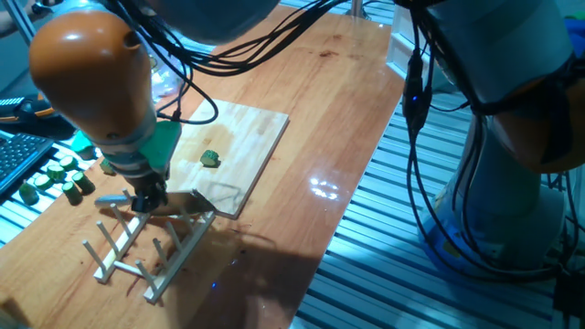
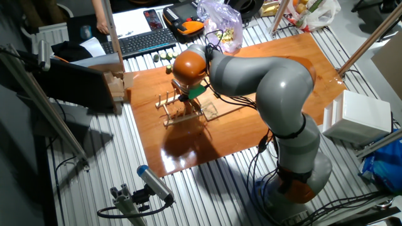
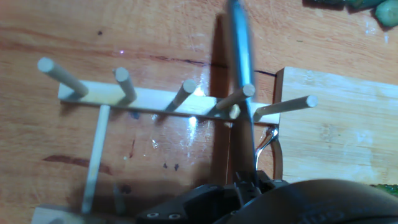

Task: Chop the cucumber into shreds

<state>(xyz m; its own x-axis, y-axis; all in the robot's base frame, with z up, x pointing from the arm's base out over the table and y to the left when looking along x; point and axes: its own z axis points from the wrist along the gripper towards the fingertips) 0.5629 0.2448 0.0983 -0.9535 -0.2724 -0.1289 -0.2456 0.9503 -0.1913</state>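
A small dark green cucumber (image 1: 210,159) chunk lies alone on the pale wooden cutting board (image 1: 249,137). No shreds show anywhere. My gripper (image 1: 146,198) hangs low at the board's near-left corner, over a wooden peg rack (image 1: 137,249), away from the chunk. It is shut on a knife (image 1: 189,203) whose blade points toward the board. In the hand view the knife (image 3: 240,68) runs edge-on away from my gripper (image 3: 249,183), passing between two pegs of the rack (image 3: 155,99), with the board (image 3: 336,124) to the right.
Round cucumber slices and longer green pieces (image 1: 57,178) lie left of the rack, next to a keyboard (image 1: 18,155). The robot's grey base and cables (image 1: 512,137) stand to the right of the table. In the other fixed view a wooden block (image 2: 116,85) sits beyond the rack (image 2: 174,110).
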